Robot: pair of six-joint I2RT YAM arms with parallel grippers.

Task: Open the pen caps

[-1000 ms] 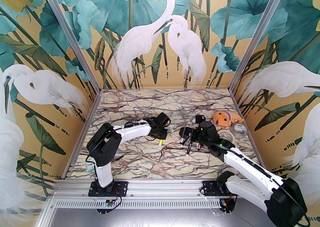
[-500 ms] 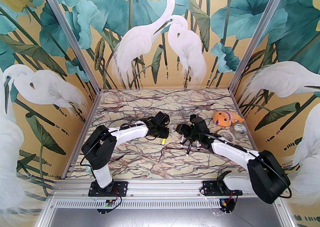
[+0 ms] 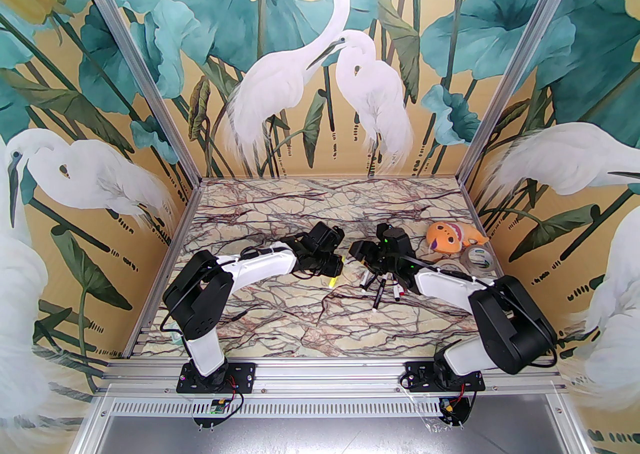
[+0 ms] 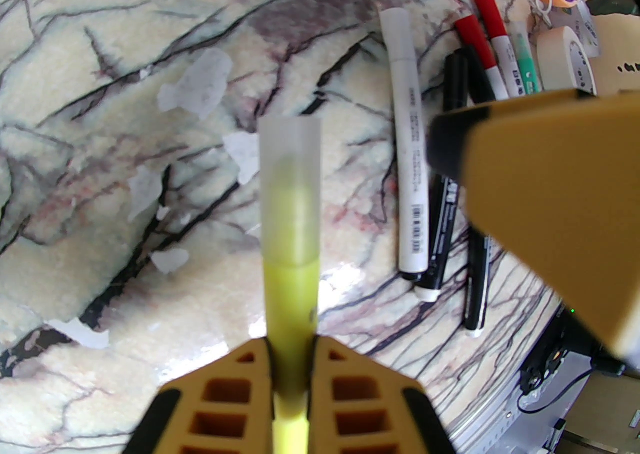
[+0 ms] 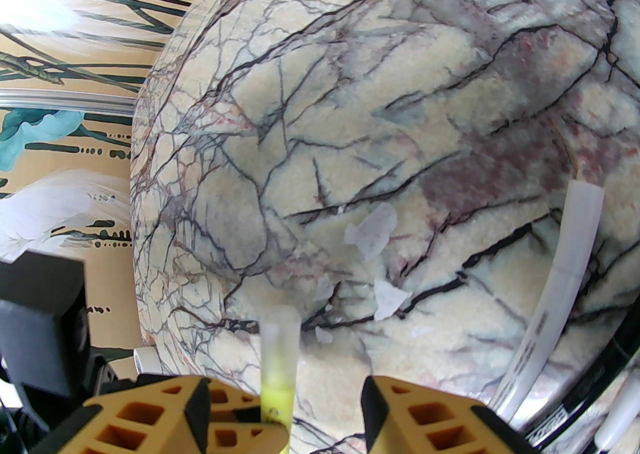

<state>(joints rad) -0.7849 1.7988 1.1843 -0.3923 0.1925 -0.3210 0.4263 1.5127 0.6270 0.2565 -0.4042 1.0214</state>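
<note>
Top external view: the marble table [image 3: 310, 327] carries everything, and the two arms meet over its middle at the yellow highlighter [image 3: 332, 283]. The left gripper [image 4: 290, 347] is clamped on the highlighter's yellow barrel, which sticks straight out past its fingertips. The right gripper [image 5: 286, 392] faces it from the opposite side with its jaws apart, one finger on each side of the highlighter and a gap showing on both. An orange plush toy [image 3: 447, 237] lies well to the right of the highlighter and farther back. Two tape rolls [image 3: 477, 258] sit to the highlighter's right as well. Closer to the highlighter, on that same side, lies a loose bunch of pens. A white marker [image 4: 410, 181] is nearest, then black pens [image 4: 455, 86], two with red caps [image 4: 475, 41], and one with a green cap [image 4: 527, 71]. The highlighter's own frosted clear cap [image 4: 290, 176] sits on its tip, beyond the left gripper's fingers.
</note>
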